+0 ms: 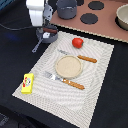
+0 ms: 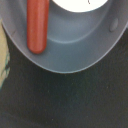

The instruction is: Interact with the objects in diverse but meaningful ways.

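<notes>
My gripper [image 1: 45, 31] hangs just over the grey long-handled saucepan [image 1: 38, 45] at the mat's far corner on the exterior view's left. Its fingers are hidden against the pan, so their state is unclear. The wrist view looks straight down into the saucepan [image 2: 75, 47], where a brown sausage [image 2: 37, 25] lies beside the flat white fish [image 2: 80, 4]; no fingers show there. An end of the sausage [image 1: 50, 30] peeks out in the exterior view. The red tomato [image 1: 77, 42] sits on the mat. The yellow box [image 1: 27, 83] lies at the mat's near corner.
A round tan plate [image 1: 68, 66] sits mid-mat between a knife [image 1: 82, 58] and a fork [image 1: 63, 80]. Behind the mat stands a toy stove board [image 1: 107, 22] with black burners, a grey pot [image 1: 66, 8] and a bowl [image 1: 123, 17].
</notes>
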